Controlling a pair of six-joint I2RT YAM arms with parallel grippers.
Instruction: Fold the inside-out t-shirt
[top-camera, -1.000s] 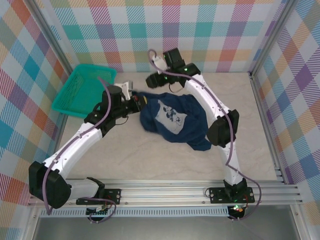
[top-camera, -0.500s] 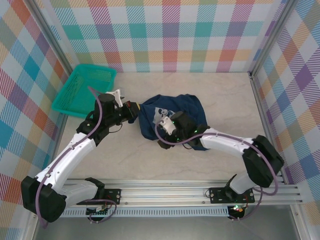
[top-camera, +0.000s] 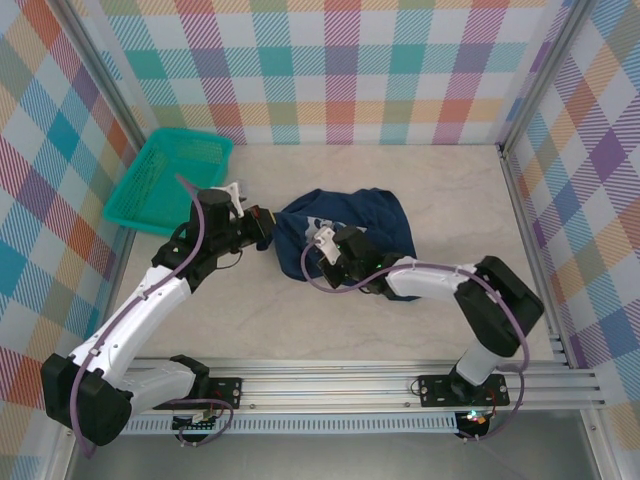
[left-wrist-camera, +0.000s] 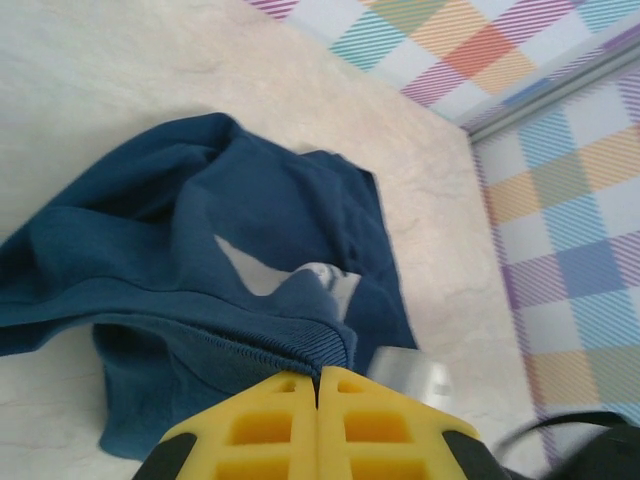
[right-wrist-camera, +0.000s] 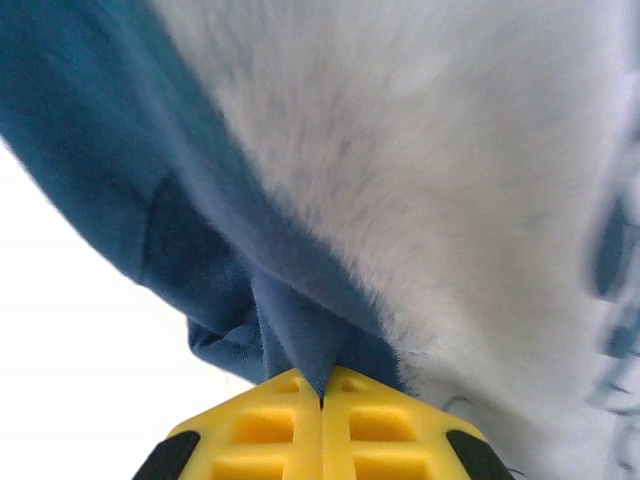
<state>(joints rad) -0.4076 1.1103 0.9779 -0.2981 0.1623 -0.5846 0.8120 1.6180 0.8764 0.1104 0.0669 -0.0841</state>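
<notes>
Right hand, nearest the bases, was pressed together on a pinch of blue cloth at the near edge of the inside-out t-shirt. Left hand was clamped on a ribbed hem at its left side. The garment lay bunched on the table, pale print backing exposed. No flat spread or fold was evident. Progress was judged early, with flattening and all folds outstanding. The teal basket stood beyond, apart.

Navy blue t-shirt with a pale grey patch — teal basket, beige marbled table, pastel plaid walls.
</notes>
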